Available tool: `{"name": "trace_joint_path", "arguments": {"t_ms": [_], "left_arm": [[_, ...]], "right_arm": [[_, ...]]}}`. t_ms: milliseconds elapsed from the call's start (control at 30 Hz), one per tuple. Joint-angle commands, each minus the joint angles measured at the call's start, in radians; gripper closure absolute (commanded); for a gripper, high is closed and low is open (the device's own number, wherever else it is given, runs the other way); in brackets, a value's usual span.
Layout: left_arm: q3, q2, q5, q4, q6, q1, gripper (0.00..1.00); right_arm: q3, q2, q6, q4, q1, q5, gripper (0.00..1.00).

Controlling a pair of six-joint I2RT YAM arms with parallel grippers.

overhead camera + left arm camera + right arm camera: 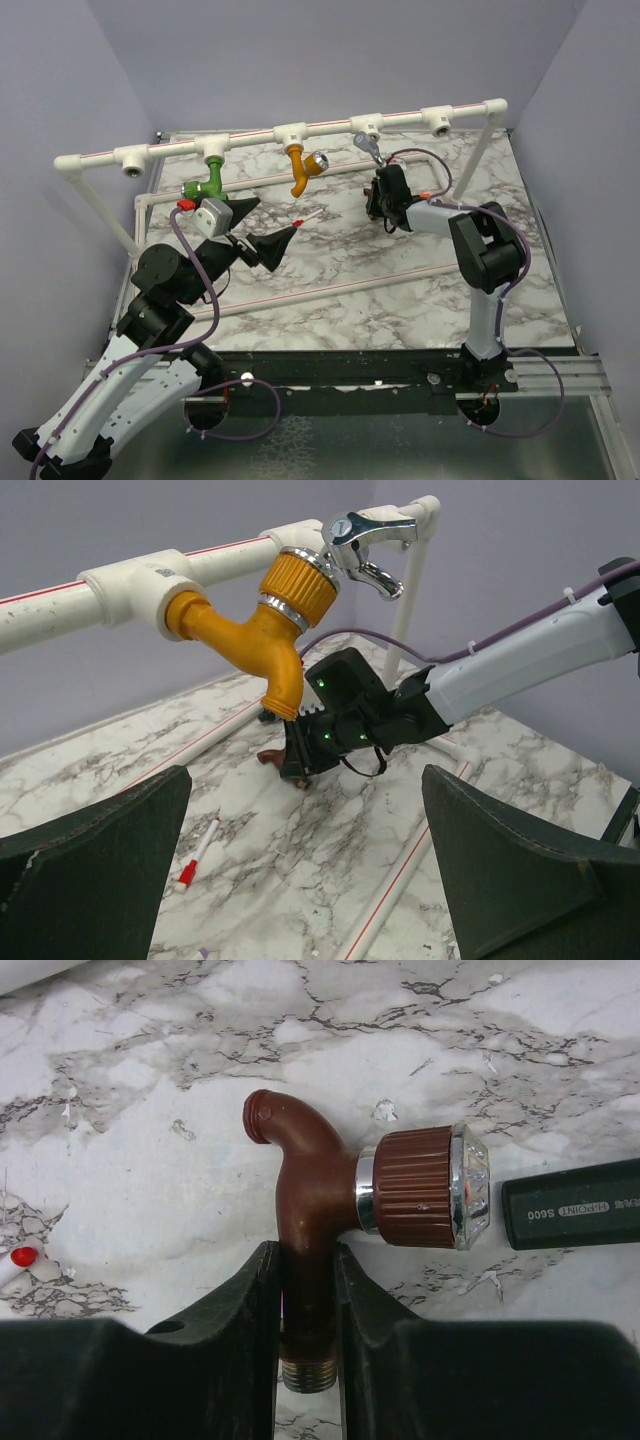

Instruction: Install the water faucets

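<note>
Top view first: the green faucet, orange faucet and silver faucet are hanging from the white pipe, and an open socket waits at the far right. The right gripper is down at the marble tabletop, close under the silver one, and its catch is hidden from up here. The left gripper is spread wide with nothing in it.

Left wrist view: the right gripper sits low just behind the orange spout, with a sliver of the brown faucet poking out beneath it. That's tight company; a careless lift could clip the spout or the pipe.

Right wrist view tells it best: both fingers are clenched on the brown faucet's smooth round stem. The threaded end points back toward the wrist, and the heavy knob sticks out to one side. I'd worry it swivels or slips in the pinch on the way up. With the thread facing backward, it may also meet the socket crooked. The black marker lies just beside the knob and could be nudged.
</note>
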Motion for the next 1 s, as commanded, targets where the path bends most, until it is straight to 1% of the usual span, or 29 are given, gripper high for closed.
{"name": "trace_joint_path", "arguments": {"t_ms": [0, 200, 467, 533, 600, 733, 967], "left_arm": [[-0.003, -0.003, -0.017, -0.019, 0.005, 0.004, 0.01], [-0.001, -0.007, -0.020, -0.023, 0.006, 0.004, 0.01], [0.005, -0.014, -0.006, -0.030, -0.017, 0.004, 0.01], [0.014, -0.014, -0.014, -0.055, -0.044, 0.005, 0.01], [0.028, -0.012, -0.017, -0.088, -0.073, 0.004, 0.01], [0.051, -0.016, 0.006, -0.141, -0.128, 0.004, 0.01], [0.112, -0.025, 0.054, -0.268, -0.206, 0.004, 0.01]], "right_arm": [[-0.003, -0.002, -0.055, -0.045, 0.011, -0.004, 0.98], [-0.076, -0.096, -0.067, -0.013, 0.015, -0.067, 0.99], [-0.236, -0.306, -0.075, 0.019, 0.039, -0.157, 0.99], [-0.301, -0.373, -0.074, 0.044, 0.047, -0.172, 0.99], [-0.362, -0.438, -0.074, 0.061, 0.056, -0.220, 0.99], [-0.470, -0.573, -0.097, 0.090, 0.084, -0.277, 0.99], [-0.641, -0.804, -0.170, 0.168, 0.128, -0.460, 0.99]]}}
